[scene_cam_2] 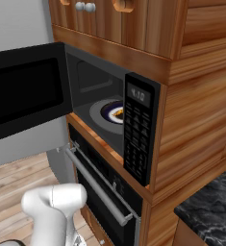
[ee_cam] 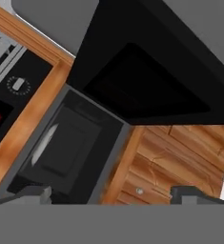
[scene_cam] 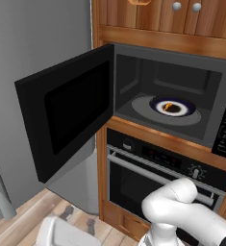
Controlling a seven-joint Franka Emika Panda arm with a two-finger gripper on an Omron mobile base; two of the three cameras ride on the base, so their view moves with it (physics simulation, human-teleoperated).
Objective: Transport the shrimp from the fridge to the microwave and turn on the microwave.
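Arm (scene_cam: 182,206) low beneath open microwave (scene_cam: 172,91)

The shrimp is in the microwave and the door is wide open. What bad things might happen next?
1. The door swings far out, so the arm below might bump it instead of closing it neatly.
2. The shrimp sits on a plate on the turntable; a hard slam might jolt it.
3. The keypad has small buttons, so the pincer might press the wrong one.

Microwave (scene_cam: 133,67) is open, and its round grey turntable (scene_cam: 142,106) carries 1 dark-rimmed plate (scene_cam: 184,111) with the shrimp (scene_cam: 168,106) lying on it.
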